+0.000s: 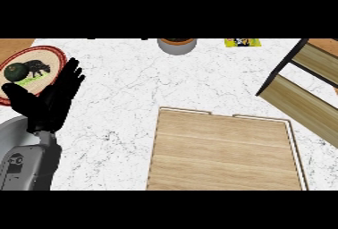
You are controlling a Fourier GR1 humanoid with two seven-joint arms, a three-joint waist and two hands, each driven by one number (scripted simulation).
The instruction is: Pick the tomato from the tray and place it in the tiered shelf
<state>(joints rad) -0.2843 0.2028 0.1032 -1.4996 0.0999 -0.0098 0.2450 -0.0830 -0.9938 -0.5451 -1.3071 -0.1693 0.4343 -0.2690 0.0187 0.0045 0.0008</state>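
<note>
A light wooden tray (224, 152) with a raised pale rim lies on the white marble counter at the lower middle. I see no tomato in this view. The tiered shelf (298, 102), dark-framed with wooden boards, slants in from the upper right, just right of the tray's far corner. My left hand (41, 106) is open at the left edge with its fingers (66, 79) straight and pointing up. It lies partly over a round plate and holds nothing. My right hand does not show.
The round plate (57, 53) has a red rim and a dark animal picture. It sits at the upper left with a dark green round thing (16, 71) on it. A grey pot (177, 45) and a yellow packet (242, 42) stand at the counter's far edge.
</note>
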